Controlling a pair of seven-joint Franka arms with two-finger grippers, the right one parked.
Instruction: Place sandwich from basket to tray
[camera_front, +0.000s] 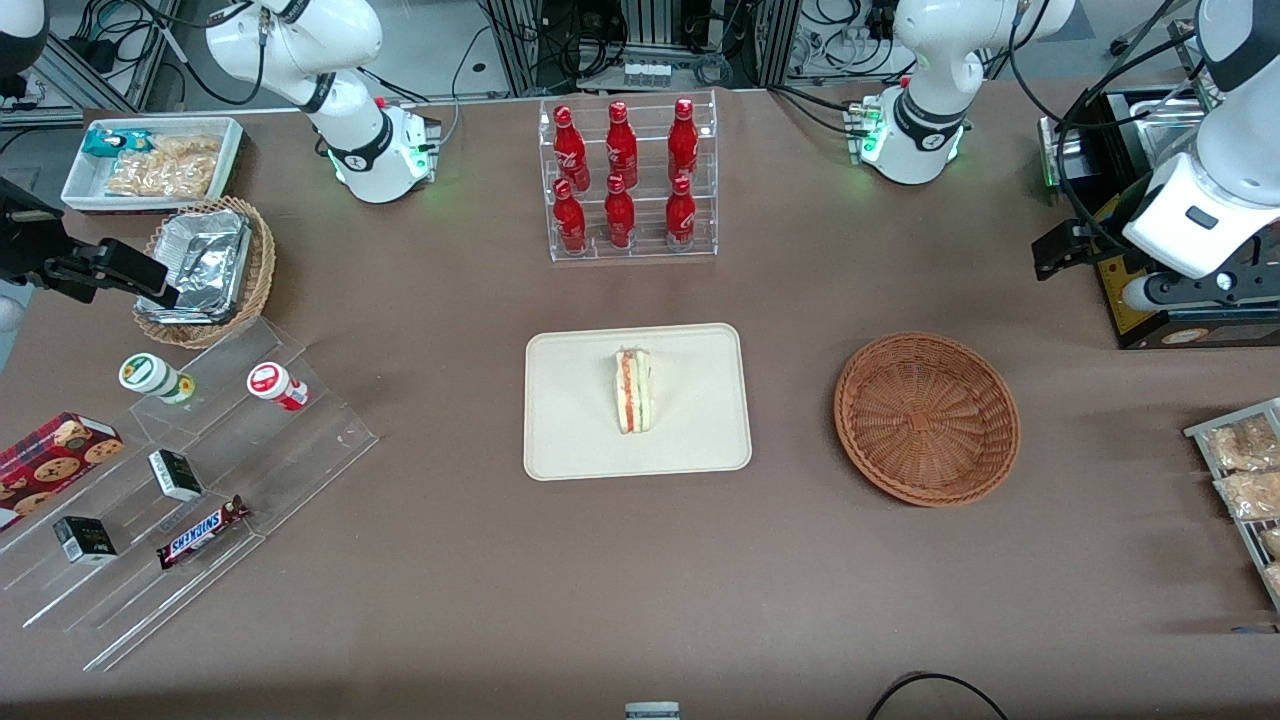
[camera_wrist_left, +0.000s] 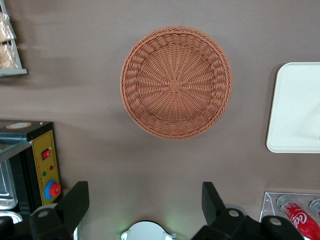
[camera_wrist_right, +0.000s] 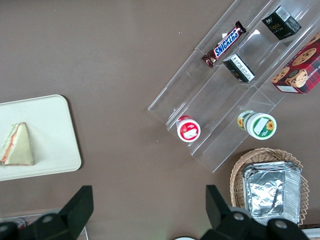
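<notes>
The gripper (camera_wrist_left: 145, 207) is hanging high above the tabletop (camera_front: 640, 580) at the working arm's end, its two fingers (camera_wrist_left: 75, 200) spread wide and holding nothing. Directly below it, the one basket (camera_wrist_left: 176, 82) is sitting empty, its woven floor fully showing. Farther from the gripper, toward the middle of the tabletop, the one tray (camera_front: 560, 440) is carrying the one sandwich (camera_front: 634, 390), which is lying on its side, filling edge showing, well inside the rim.

Judging by this, the placing is looking done, so little is left to go wrong. The main risk is coming from any further descent: the gripper is hanging right over the basket, and dropping there could knock or drag the light wicker bowl across the tabletop. A sweep toward the tray could nudge the sandwich off its resting spot or split its layers.

Farthest off, six red bottles (camera_front: 620, 175) are standing in a clear rack.
</notes>
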